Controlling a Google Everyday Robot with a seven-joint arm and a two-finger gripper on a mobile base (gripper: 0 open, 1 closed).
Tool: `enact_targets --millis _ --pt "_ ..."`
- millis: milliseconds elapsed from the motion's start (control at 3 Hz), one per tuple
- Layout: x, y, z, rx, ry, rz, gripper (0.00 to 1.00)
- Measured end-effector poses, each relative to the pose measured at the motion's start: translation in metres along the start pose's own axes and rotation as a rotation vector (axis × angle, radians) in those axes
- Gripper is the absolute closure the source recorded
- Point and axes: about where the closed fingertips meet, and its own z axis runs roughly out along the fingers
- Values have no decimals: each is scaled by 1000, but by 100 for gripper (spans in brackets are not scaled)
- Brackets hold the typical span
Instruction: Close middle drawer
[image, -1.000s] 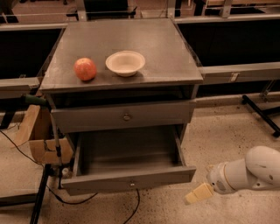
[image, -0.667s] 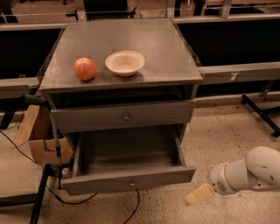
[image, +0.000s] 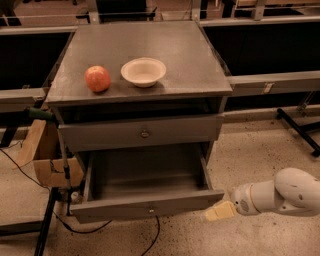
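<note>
Speckled pale flooring lies beneath a grey metal cabinet with a flat square top, and dark shelving runs behind it at 12 o'clock. On that top a round red-orange apple stands at 9 o'clock from a shallow cream-white bowl; the two are near each other but apart.

Under the top, the taller grey drawer front with a round knob juts slightly forward. Below it, the middle drawer, a long shallow grey metal box with a plain flat front and a small round centre knob, is pulled well out toward 6 o'clock, its bare grey floor showing.

At 4 o'clock from the cabinet, the white rounded robot arm reaches in from the right edge. Its pale yellowish gripper hangs low over the floor, just beside the middle drawer's right front corner. Whether it touches the drawer cannot be told, but the gripper is open.

At 9 o'clock from the middle drawer sits a tan cardboard box.
</note>
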Motion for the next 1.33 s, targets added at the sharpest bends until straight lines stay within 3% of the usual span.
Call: enact_targets --millis 333,667,1333 --pt "-5 -14 46 -63 -37 83 17" --pt "-6 -23 80 -112 -43 152 42" --pt "-1 -39 99 -110 -55 244 89"
